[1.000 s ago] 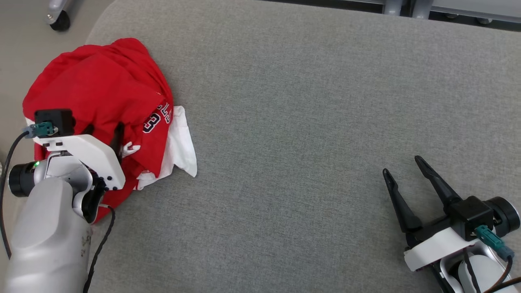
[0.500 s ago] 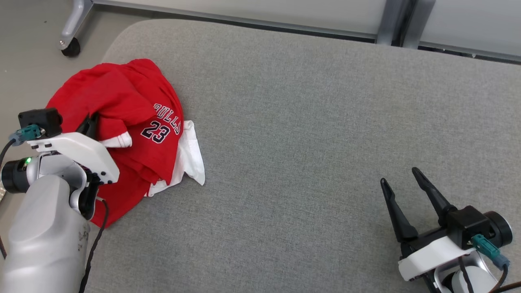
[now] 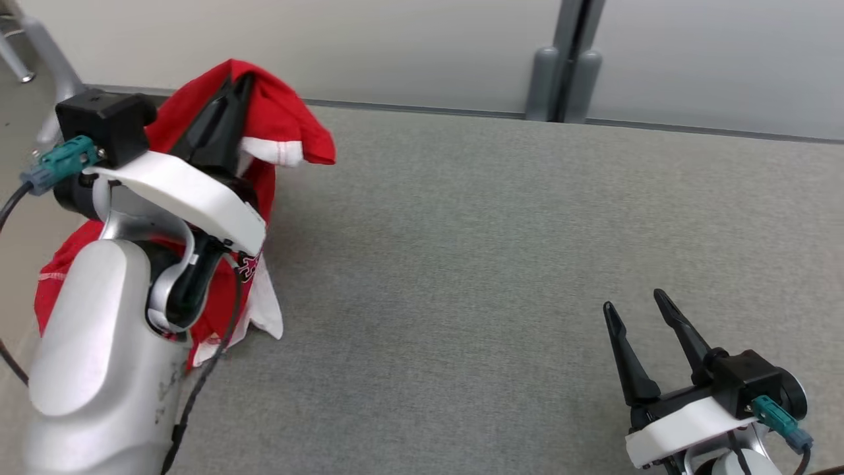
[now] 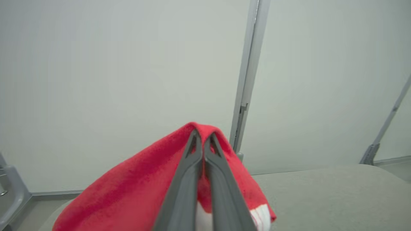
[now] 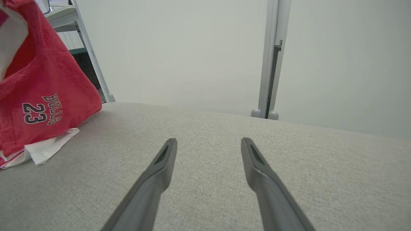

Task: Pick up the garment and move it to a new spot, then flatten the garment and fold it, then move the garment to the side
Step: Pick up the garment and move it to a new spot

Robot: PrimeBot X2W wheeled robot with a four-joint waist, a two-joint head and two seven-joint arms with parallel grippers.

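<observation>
The garment is a red jersey with white trim and a "BULLS 23" print. My left gripper is shut on a fold of it and holds it up at the table's far left; in the left wrist view the red cloth drapes over the closed fingertips. The jersey's lower part hangs down behind my left arm, its white hem touching the table. My right gripper stands open at the lower right, far from the jersey, with nothing between its fingers.
The grey fabric table stretches wide between the two arms. A pale wall with a grey post runs behind its far edge. A metal frame leg stands off the table's far left corner.
My left gripper has lifted the jersey off the table, from a low heap to a hanging drape. The head camera has tilted up, bringing the wall into view. The right gripper stays open.
</observation>
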